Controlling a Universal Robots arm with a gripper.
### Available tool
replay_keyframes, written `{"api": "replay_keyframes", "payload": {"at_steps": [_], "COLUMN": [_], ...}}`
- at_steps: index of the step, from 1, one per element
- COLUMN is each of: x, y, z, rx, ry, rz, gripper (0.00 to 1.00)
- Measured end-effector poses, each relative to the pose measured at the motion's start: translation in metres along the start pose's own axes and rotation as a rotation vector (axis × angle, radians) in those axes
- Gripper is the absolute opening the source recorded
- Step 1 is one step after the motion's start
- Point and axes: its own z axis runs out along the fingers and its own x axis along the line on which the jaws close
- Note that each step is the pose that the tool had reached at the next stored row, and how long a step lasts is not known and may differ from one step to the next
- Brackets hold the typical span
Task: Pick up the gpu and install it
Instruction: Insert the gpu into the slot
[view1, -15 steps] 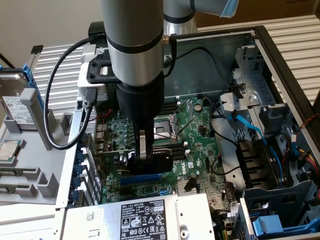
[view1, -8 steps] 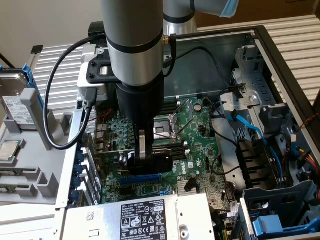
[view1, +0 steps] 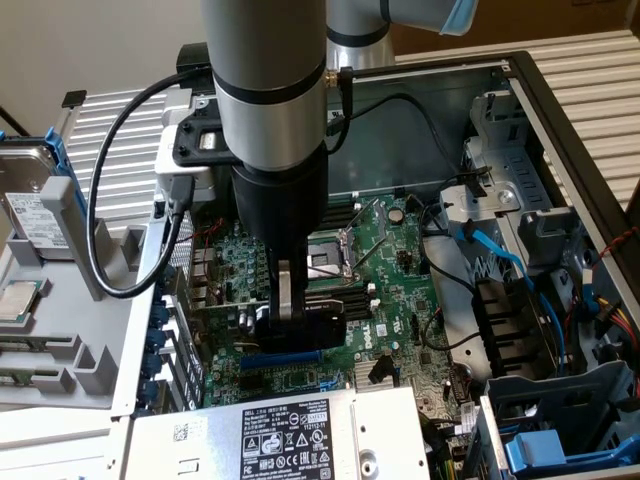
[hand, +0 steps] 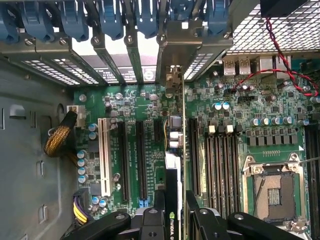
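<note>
Claw (view1: 292, 305) pinching gpu (view1: 322, 325) lower centre, over motherboard (view1: 400, 250); I fear tilt jams its edge beside slot (hand: 141, 160).

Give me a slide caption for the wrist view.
Gripper holding the gpu edge-on over the expansion slots of the motherboard.

Mid frame in the exterior view, the hand (view1: 288, 302) holds the gpu (view1: 322, 326) on edge over the motherboard (view1: 385, 300). The power supply (view1: 290, 435) lies lower in the frame, the hard drive (view1: 30, 210) far left.
</note>
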Motion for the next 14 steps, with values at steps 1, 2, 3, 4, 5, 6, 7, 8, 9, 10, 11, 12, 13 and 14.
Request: {"api": "replay_keyframes", "payload": {"at_steps": [1, 2, 3, 4, 5, 6, 7, 8, 9, 10, 11, 12, 13, 14], "x": [-0.0004, -0.0008, -0.0011, -0.0013, -0.0014, -0.0014, -0.0016, -0.0017, -0.0017, -0.0018, -0.0021, -0.0025, -0.0027, -0.0034], "y": [-0.0001, -0.0003, -0.0008, -0.0010, -0.0013, -0.0018, -0.0018, -0.0022, -0.0024, -0.0028, -0.0031, -0.0032, -0.0034, -0.0033], "z": [0.0000, 0.0000, 0.0001, 0.0000, -0.0002, -0.0004, -0.0010, -0.0018, -0.0029, -0.0042, -0.0050, -0.0053, -0.0054, -0.0054], "rx": [0.0000, 0.0002, 0.0005, 0.0007, 0.0008, 0.0011, 0.0013, 0.0015, 0.0018, 0.0021, 0.0024, 0.0027, 0.0028, 0.0030], "ry": [0.0016, 0.0039, 0.0063, 0.0085, 0.0108, 0.0140, 0.0180, 0.0223, 0.0261, 0.0307, 0.0344, 0.0371, 0.0394, 0.0409], "rz": [0.000, 0.000, 0.000, 0.000, 0.000, 0.000, 0.000, 0.000, 0.001, 0.001, 0.001, 0.001, 0.001, 0.001], "gripper": [0.26, 0.26, 0.26, 0.26, 0.26, 0.26, 0.26, 0.26, 0.26, 0.26, 0.26, 0.26, 0.26, 0.26]}}
